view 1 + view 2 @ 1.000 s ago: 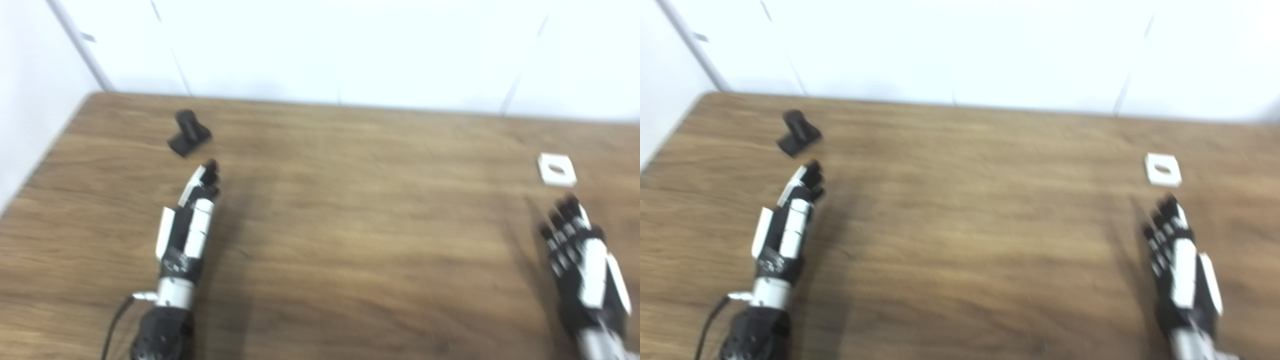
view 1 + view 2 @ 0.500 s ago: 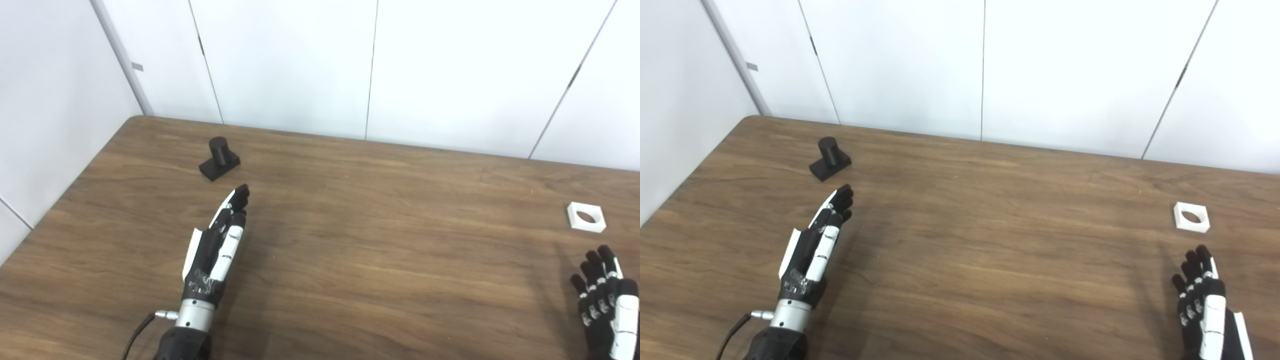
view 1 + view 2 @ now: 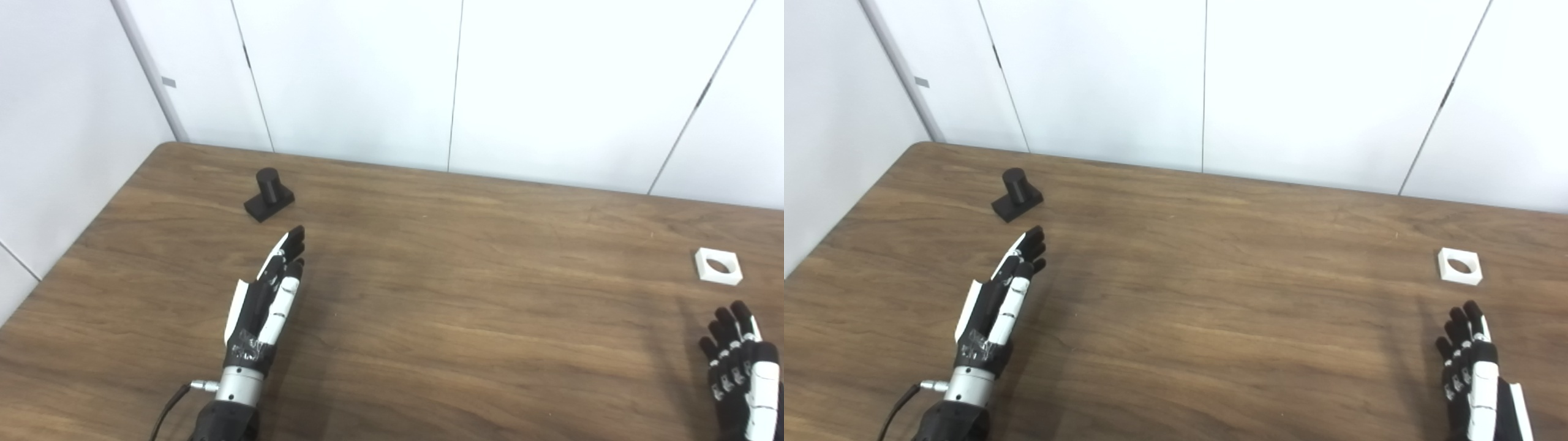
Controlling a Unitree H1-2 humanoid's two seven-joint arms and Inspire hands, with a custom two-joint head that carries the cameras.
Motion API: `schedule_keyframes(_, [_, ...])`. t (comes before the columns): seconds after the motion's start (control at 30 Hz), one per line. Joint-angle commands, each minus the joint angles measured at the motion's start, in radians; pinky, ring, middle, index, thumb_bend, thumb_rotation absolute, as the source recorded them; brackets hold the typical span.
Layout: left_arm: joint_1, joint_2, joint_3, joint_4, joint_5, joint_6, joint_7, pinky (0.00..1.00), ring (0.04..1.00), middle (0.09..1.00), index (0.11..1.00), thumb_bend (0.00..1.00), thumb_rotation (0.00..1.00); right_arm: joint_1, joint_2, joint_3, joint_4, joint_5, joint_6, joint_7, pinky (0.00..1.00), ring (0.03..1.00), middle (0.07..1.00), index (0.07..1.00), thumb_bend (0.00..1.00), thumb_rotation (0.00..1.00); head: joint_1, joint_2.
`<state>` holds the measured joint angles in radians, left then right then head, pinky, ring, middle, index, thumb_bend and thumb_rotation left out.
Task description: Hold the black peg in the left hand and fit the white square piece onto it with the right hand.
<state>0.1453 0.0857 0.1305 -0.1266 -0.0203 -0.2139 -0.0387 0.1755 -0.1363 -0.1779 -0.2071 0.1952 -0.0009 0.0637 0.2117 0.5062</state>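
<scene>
The black peg (image 3: pixel 268 194), a short cylinder on an oblong base, stands upright on the wooden table (image 3: pixel 465 306) at the far left. My left hand (image 3: pixel 267 304) is open, fingers stretched toward the peg, with a gap between its fingertips and the base. The white square piece (image 3: pixel 718 266) with a round hole lies flat near the right edge. My right hand (image 3: pixel 742 373) is open at the bottom right corner, fingers pointing up toward the white piece but just short of it, and holds nothing.
White wall panels (image 3: pixel 453 86) rise behind the table's far edge. The table's left edge (image 3: pixel 73 251) runs diagonally beside the left arm. A cable (image 3: pixel 162 407) trails from the left wrist.
The camera tilted up between the oldest frames and half a second ago, so the whole picture shifted down and sharpened. Since then, both hands and both pieces have stayed still.
</scene>
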Motion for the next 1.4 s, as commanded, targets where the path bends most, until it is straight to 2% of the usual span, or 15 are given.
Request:
schedule_keyframes(0.0, [0.034,-0.025,-0.019,0.054,0.006,-0.020,0.012,0.94,0.960,0.959,0.946,0.51,0.81,0.005,0.003,-0.002,-0.026,0.014,-0.005,0.001,1.00,0.993,0.975,0.977,0.48,1.00,0.004,-0.002])
schedule_keyframes(0.33, [0.037,-0.026,-0.021,0.058,0.018,-0.024,0.016,0.94,0.962,0.960,0.955,0.49,0.79,0.006,0.003,0.000,-0.019,0.018,-0.009,0.000,1.00,1.000,0.994,0.991,0.47,1.00,0.001,-0.009])
schedule_keyframes(0.5, [0.031,-0.022,-0.021,0.070,0.028,-0.029,0.021,0.95,0.958,0.952,0.945,0.54,0.77,0.005,0.010,0.001,-0.015,0.020,-0.015,-0.003,1.00,0.999,0.985,0.983,0.43,1.00,-0.007,-0.013])
schedule_keyframes(0.67, [0.026,-0.014,-0.025,0.088,0.036,-0.052,0.024,0.94,0.954,0.949,0.945,0.54,0.74,0.004,0.013,0.002,-0.014,0.023,-0.014,-0.005,1.00,0.993,0.978,0.976,0.41,1.00,-0.007,-0.013])
schedule_keyframes(1.07, [0.015,-0.011,-0.028,0.125,0.036,-0.073,0.027,0.94,0.957,0.948,0.946,0.54,0.75,-0.005,0.017,0.004,0.020,0.022,-0.029,-0.007,1.00,1.000,0.989,0.993,0.39,1.00,-0.002,-0.052])
schedule_keyframes(1.37, [0.020,-0.015,-0.029,0.118,0.024,-0.064,0.025,0.96,0.970,0.958,0.951,0.52,0.73,-0.009,0.014,0.006,0.036,0.031,-0.042,0.004,1.00,1.000,1.000,1.000,0.38,1.00,-0.004,-0.052])
